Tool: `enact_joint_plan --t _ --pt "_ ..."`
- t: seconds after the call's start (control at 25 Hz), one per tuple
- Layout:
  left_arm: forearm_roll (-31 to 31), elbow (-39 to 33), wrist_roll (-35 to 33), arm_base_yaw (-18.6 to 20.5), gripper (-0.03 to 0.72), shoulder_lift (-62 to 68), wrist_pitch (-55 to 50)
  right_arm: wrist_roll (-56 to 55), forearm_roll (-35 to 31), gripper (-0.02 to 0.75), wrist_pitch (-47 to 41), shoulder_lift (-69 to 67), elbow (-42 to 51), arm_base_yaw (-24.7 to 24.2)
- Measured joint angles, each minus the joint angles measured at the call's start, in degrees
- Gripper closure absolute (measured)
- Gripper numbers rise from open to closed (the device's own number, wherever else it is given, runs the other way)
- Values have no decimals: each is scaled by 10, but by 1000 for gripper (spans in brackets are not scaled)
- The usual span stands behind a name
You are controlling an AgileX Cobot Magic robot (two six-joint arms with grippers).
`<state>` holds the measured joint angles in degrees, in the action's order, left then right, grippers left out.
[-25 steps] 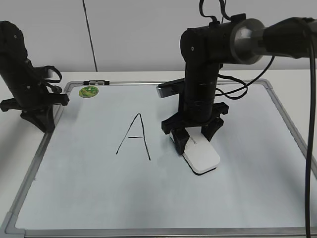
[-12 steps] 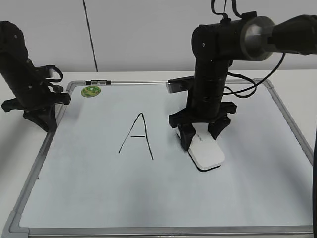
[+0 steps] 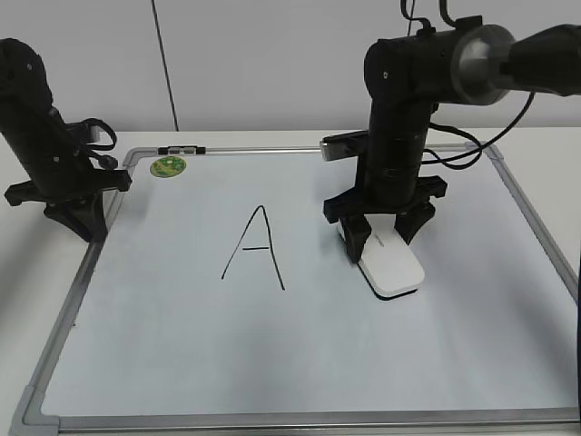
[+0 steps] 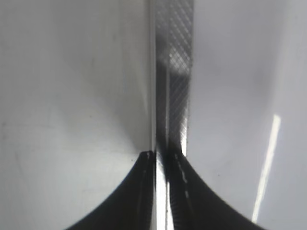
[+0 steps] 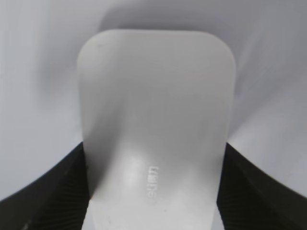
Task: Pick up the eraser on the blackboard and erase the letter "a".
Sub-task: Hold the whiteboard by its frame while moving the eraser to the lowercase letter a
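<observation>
Right gripper [image 3: 382, 238] clamps the eraser [image 3: 392, 265] flat on the whiteboard [image 3: 300, 354]; capital A [image 3: 254, 247] off to its left; left gripper [image 4: 156, 165] pinched closed at the board's frame.

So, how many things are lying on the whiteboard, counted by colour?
White: 1, the eraser, between the fingers of the right gripper.
Green: 1, the round magnet.
Black and silver: 1, a small clip at the whiteboard's top edge.
Total: 3

- We see the right gripper [image 3: 382, 238] and the eraser [image 3: 390, 265] occupying the whiteboard [image 3: 272, 354] right of centre.
- The left gripper [image 3: 77, 213] blocks the board's left edge.
- A green magnet [image 3: 167, 166] sits at the far-left corner.
- The near half lies open.
</observation>
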<state>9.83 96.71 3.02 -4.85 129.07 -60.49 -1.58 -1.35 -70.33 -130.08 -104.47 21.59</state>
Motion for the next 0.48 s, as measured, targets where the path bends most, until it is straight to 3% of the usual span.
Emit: enact_joint_plan --t 0.48 --pt "-13 0 0 0 614 0 -10 -16 57 212 0 -5 -15 -4"
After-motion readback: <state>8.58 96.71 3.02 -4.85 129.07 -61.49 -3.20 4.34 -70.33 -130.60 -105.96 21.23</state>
